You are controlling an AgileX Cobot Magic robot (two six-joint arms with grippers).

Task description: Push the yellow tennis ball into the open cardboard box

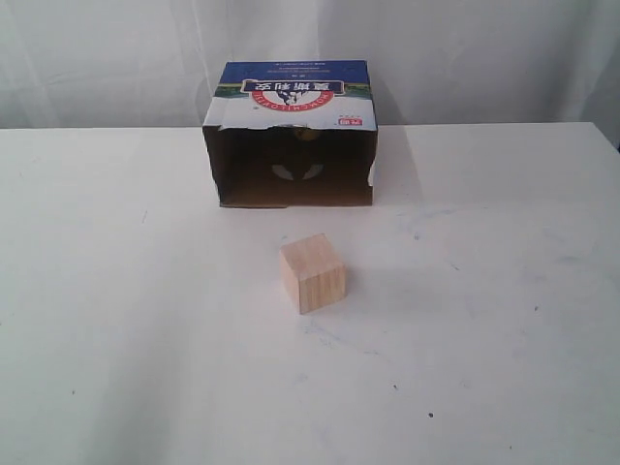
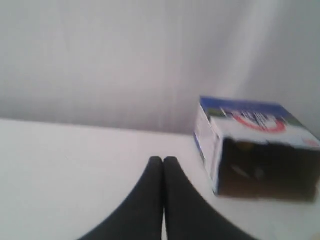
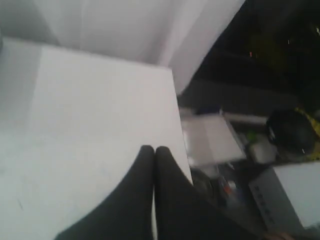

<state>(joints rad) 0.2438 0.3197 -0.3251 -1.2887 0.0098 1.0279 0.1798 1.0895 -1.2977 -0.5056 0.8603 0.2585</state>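
Note:
The open cardboard box (image 1: 291, 97) lies on its side at the back middle of the white table, its dark opening facing the front. Deep inside the opening a dim mustard-yellow round shape, the yellow tennis ball (image 1: 308, 137), shows against the back wall. The left wrist view is blurred but also has the box (image 2: 255, 120), with a yellowish spot (image 2: 245, 146) inside it. My left gripper (image 2: 163, 159) is shut and empty, well short of the box and to its side. My right gripper (image 3: 154, 148) is shut on nothing, near the table's edge. Neither gripper appears in the exterior view.
A pale wooden cube (image 1: 312, 273) stands on the table in front of the box opening. A white curtain hangs behind the table. Beyond the table edge (image 3: 177, 110) in the right wrist view lie a white case (image 3: 212, 137) and dark equipment.

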